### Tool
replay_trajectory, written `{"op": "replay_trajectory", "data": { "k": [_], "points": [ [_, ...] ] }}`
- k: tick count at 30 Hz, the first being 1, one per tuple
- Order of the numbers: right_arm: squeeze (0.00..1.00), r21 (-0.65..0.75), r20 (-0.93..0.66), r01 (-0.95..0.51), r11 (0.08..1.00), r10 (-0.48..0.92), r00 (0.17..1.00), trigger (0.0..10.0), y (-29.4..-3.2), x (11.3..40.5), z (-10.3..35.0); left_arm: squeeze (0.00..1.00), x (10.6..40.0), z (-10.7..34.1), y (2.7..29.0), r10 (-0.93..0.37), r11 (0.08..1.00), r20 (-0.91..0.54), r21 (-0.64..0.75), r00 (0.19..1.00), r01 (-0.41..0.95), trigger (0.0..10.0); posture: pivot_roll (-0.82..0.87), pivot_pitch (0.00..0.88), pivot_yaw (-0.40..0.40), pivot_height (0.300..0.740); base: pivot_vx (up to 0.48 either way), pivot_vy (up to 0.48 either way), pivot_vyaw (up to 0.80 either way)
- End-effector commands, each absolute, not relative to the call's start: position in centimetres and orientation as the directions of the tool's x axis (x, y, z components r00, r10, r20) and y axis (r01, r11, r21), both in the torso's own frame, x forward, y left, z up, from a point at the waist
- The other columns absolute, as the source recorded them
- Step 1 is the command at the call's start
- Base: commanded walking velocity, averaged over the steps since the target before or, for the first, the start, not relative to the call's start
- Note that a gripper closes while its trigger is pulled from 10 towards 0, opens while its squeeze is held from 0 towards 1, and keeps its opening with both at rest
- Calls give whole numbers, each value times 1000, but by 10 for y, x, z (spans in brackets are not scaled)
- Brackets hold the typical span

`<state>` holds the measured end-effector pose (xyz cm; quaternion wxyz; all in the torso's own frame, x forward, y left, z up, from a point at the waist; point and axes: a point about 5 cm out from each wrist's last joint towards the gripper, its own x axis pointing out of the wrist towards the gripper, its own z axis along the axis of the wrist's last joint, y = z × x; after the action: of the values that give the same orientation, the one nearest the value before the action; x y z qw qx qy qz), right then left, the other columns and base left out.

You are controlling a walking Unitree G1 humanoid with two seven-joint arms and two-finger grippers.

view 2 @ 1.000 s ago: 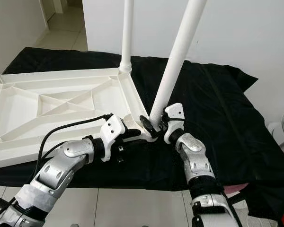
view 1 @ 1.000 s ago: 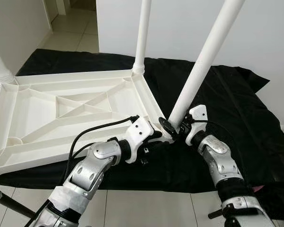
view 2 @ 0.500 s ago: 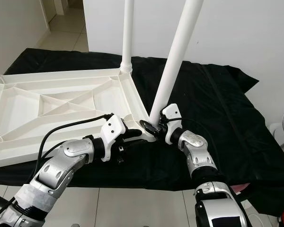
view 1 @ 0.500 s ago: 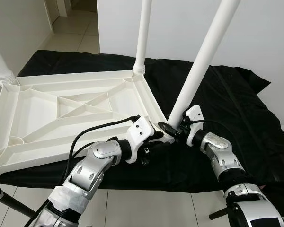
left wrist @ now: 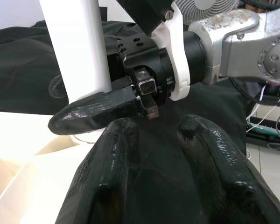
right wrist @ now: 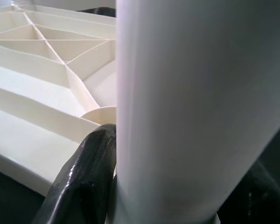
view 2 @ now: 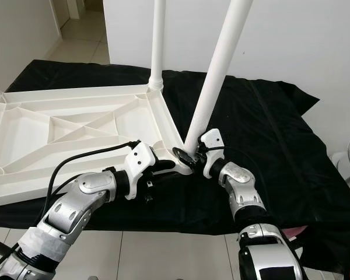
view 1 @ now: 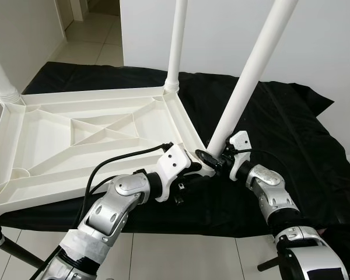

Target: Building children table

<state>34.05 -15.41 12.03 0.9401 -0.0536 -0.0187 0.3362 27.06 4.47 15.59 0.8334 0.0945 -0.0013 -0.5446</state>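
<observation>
Right tool [view 1: 217,158] clenched round tilted leg [view 1: 245,87] at base, over near-right corner socket of upturned top [view 1: 76,131] on black cloth [view 1: 280,134]. Left tool [left wrist: 163,140] parted, empty, just beside corner. Risk: tilt jams leg, cross-threads, or slips off socket.

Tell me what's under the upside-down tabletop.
A black cloth lies under the white tabletop, spread past its far and right edges, with tiled floor in front. What the cloth covers can't be seen.
</observation>
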Motion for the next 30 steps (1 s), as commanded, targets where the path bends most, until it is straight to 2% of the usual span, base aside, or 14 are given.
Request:
{"op": "replay_trajectory", "data": {
  "k": [1, 15, 17, 19, 20, 22, 30],
  "points": [
    [0, -84, -24, -592, 801, 593, 805, 10000, -159, 339, 113, 0, 270, 157, 43, -917, 368, -104, 153, 386, 917, 10000, 11, 0, -67, 740, 0, 0, 0],
    [0, -46, 30, -373, 927, 374, 927, 10000, -132, 324, 110, 0, 269, 155, 43, -914, 374, -107, 149, 391, 915, 10000, 7, 0, -75, 740, 0, 0, 0],
    [0, -31, 20, -294, 955, 294, 955, 10000, -131, 322, 110, 0, 269, 155, 43, -914, 373, -109, 151, 390, 916, 10000, 10, 0, -80, 740, 0, 0, 0],
    [0, -9, 15, -152, 988, 152, 988, 10000, -128, 318, 108, 0, 269, 154, 43, -915, 373, -109, 149, 390, 916, 10000, 13, 0, -85, 740, 0, 0, 0],
    [0, -9, 15, -152, 988, 152, 988, 10000, -128, 318, 108, 0, 269, 154, 43, -915, 373, -109, 149, 390, 916, 10000, 13, 0, -85, 740, 0, 0, 0],
    [0, 11, 10, -43, 999, 43, 999, 10000, -125, 313, 107, 0, 269, 154, 43, -913, 376, -108, 149, 393, 915, 10000, 16, 0, -85, 740, 0, 0, 0],
    [0, 22, 0, 6, 1000, -6, 1000, 10000, -120, 310, 111, 0, 269, 155, 43, -916, 368, -111, 157, 387, 917, 10000, 26, 0, -81, 740, 0, 0, 0]
  ]
}}
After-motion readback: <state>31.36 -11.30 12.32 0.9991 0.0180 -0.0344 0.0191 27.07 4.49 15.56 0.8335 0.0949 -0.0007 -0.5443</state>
